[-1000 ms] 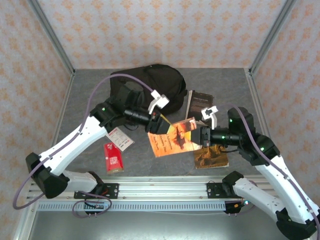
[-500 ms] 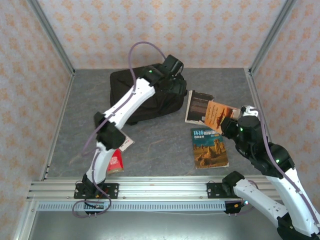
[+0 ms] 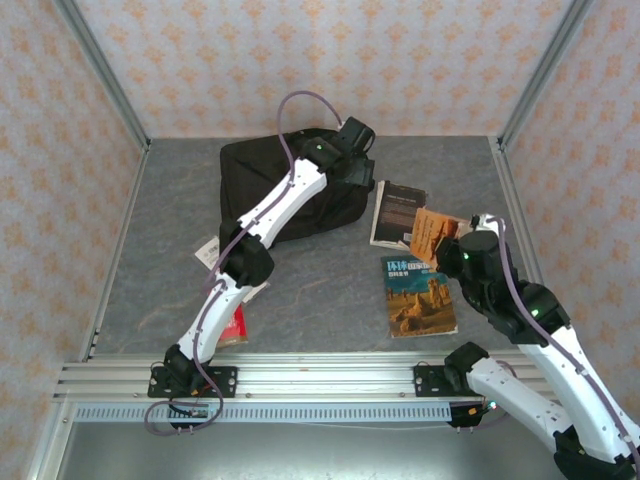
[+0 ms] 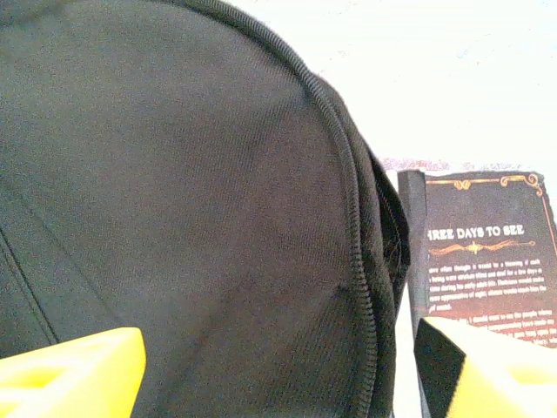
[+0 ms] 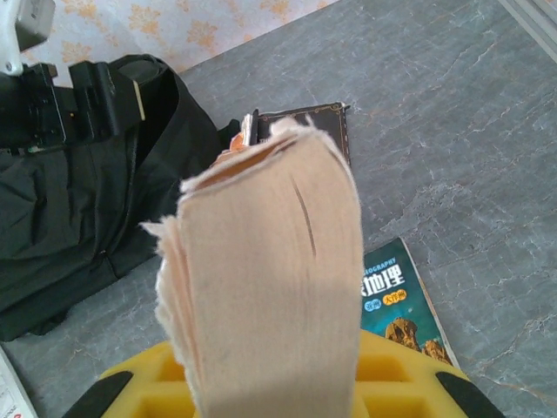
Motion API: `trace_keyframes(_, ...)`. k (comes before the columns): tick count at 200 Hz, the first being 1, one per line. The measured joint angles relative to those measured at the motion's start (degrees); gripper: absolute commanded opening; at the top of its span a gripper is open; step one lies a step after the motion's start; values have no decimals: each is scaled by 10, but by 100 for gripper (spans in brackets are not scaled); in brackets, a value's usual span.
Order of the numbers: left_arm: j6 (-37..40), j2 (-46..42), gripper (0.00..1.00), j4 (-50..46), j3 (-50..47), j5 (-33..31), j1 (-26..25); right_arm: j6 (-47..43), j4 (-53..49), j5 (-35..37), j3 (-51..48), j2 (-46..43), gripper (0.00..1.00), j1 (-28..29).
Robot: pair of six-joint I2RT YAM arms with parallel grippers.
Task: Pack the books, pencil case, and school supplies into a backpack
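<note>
The black backpack (image 3: pixel 270 185) lies at the back of the table. My left gripper (image 3: pixel 352 165) hovers open over its right end, its yellow fingertips (image 4: pixel 70 374) spread above the fabric (image 4: pixel 191 200) near the zip. My right gripper (image 3: pixel 440 245) is shut on the orange book (image 3: pixel 430 230), held on edge with its page block (image 5: pixel 270 279) facing the wrist camera. The black book (image 3: pixel 398 212) lies flat beside the backpack. The desert-rock book (image 3: pixel 418 293) lies nearer the front. The pencil case is out of view.
A red packet (image 3: pixel 234 327) and a white-and-red card (image 3: pixel 208 252) lie at the front left, partly under the left arm. Metal posts and patterned walls enclose the grey table (image 3: pixel 330 290). The left gripper's body (image 5: pixel 52 104) sits above the backpack (image 5: pixel 70 218).
The left gripper let go of the orange book, swung back to the backpack's right end and opened. The right gripper carried the orange book rightward and turned it on edge.
</note>
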Motion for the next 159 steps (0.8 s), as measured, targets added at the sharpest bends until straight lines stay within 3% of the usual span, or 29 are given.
trace_keyframes(44, 3, 38, 61, 28, 18, 1, 7, -1, 9, 0, -27, 0, 0, 0)
trace_keyframes(100, 15, 68, 0, 35, 19, 40, 26, -12, 26, 8, -28, 10, 0, 0)
trace_keyframes(136, 27, 51, 0, 26, 17, 64, 32, -15, 50, 1, -27, 29, 0, 0)
trace_keyframes(159, 38, -15, 0, 26, -31, 70, 33, -15, 88, -22, -27, 52, 0, 0)
